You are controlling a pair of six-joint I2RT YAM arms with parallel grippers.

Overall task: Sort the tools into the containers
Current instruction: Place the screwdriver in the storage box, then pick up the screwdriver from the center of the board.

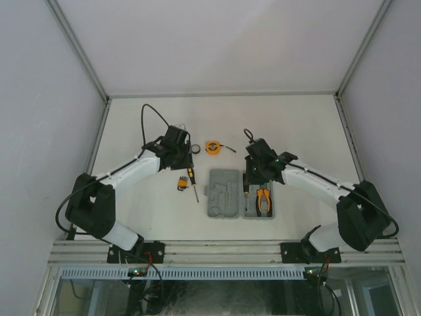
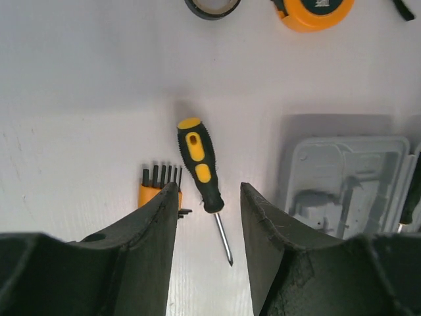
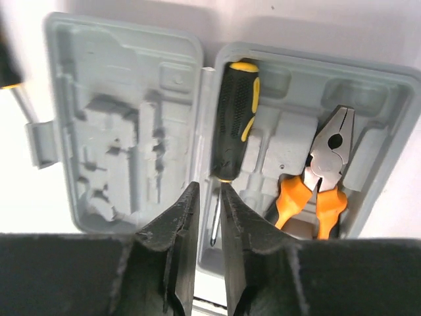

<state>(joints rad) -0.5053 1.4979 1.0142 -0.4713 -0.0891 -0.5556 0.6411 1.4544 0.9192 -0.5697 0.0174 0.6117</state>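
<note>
An open grey tool case [image 1: 225,194] is pictured on the white tabletop [image 1: 296,125], with orange-handled pliers [image 1: 265,199] and a screwdriver [image 1: 247,187] laid in its right half. The right hand [image 1: 250,176] is held over that screwdriver. A second screwdriver [image 1: 193,183], a hex-key set [image 1: 179,184], a black ring [image 1: 195,149] and an orange tape measure [image 1: 212,147] are seen outside the case, near the left hand [image 1: 184,160].

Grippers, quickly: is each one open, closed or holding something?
Left gripper: open, empty, over a loose screwdriver.
Right gripper: nearly closed at a second screwdriver lying in the case; grip cannot be told.
</note>
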